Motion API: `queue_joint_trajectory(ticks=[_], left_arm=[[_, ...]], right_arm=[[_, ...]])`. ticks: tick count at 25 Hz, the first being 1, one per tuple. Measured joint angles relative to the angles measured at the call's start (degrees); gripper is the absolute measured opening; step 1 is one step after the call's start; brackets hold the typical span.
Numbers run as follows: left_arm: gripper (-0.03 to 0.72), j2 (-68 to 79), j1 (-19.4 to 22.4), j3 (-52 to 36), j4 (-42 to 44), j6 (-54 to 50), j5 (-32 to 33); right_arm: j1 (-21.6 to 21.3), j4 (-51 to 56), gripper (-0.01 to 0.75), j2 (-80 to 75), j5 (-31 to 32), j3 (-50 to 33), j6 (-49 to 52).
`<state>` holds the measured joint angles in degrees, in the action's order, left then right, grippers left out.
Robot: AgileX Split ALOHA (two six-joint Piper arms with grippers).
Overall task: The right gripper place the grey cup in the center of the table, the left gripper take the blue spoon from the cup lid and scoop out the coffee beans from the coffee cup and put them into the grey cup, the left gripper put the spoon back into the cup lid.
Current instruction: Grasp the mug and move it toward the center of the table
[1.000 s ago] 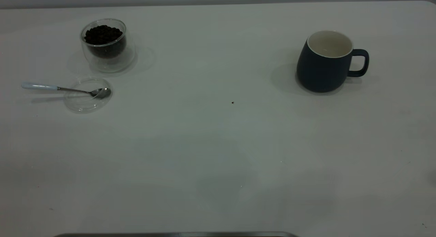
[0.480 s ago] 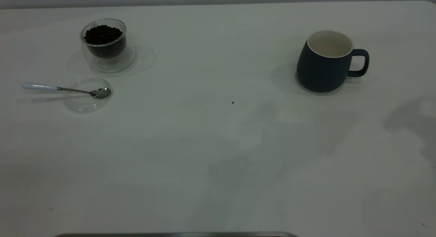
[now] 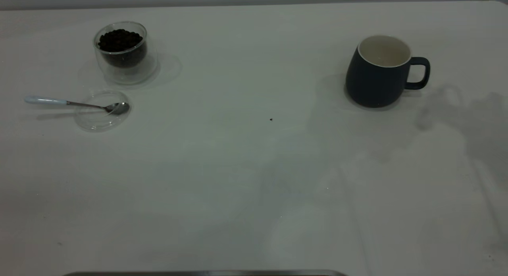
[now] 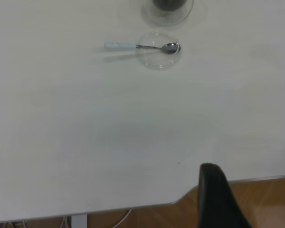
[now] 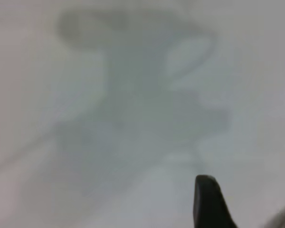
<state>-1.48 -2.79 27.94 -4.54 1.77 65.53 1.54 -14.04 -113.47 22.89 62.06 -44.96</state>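
The grey cup [image 3: 377,75] stands upright at the table's [image 3: 222,176] far right, handle to the right, empty. The coffee cup [image 3: 124,53] with coffee beans [image 3: 120,39] stands at the far left. In front of it the blue spoon [image 3: 75,104] lies with its bowl in the cup lid [image 3: 102,119]. Only the tip of the right gripper shows in the exterior view, at the top right corner. The left gripper [image 4: 251,173] is open and empty above the table's near edge, far from the spoon [image 4: 140,46], lid [image 4: 157,59] and coffee cup [image 4: 167,9]. The right gripper [image 5: 247,185] is open and empty over bare table.
A tiny dark speck [image 3: 271,119] lies near the table's middle. The right arm's shadow [image 3: 456,117] falls on the table just right of and in front of the grey cup. A dark strip [image 3: 206,273] runs along the front edge.
The right arm's shadow has spread across the table's right side toward the grey cup. The cups, spoon and lid have not moved.
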Motion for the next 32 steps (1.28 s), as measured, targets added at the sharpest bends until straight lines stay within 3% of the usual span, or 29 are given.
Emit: queue_joint_trajectory(ticks=[12,23,32], left_arm=[[0.432,0.0,0.0,0.0,0.0,0.1,0.0],[0.432,0.0,0.0,0.0,0.0,0.1,0.0],[0.432,0.0,0.0,0.0,0.0,0.1,0.0]], right_arm=[[6.7,0.0,0.363,-17.5,-4.5,13.6,-7.8],[12.4,0.0,0.363,-19.6,-7.5,14.9,-9.2],[21.7,2.0,0.363,-19.6,-12.4,15.0,-9.2]])
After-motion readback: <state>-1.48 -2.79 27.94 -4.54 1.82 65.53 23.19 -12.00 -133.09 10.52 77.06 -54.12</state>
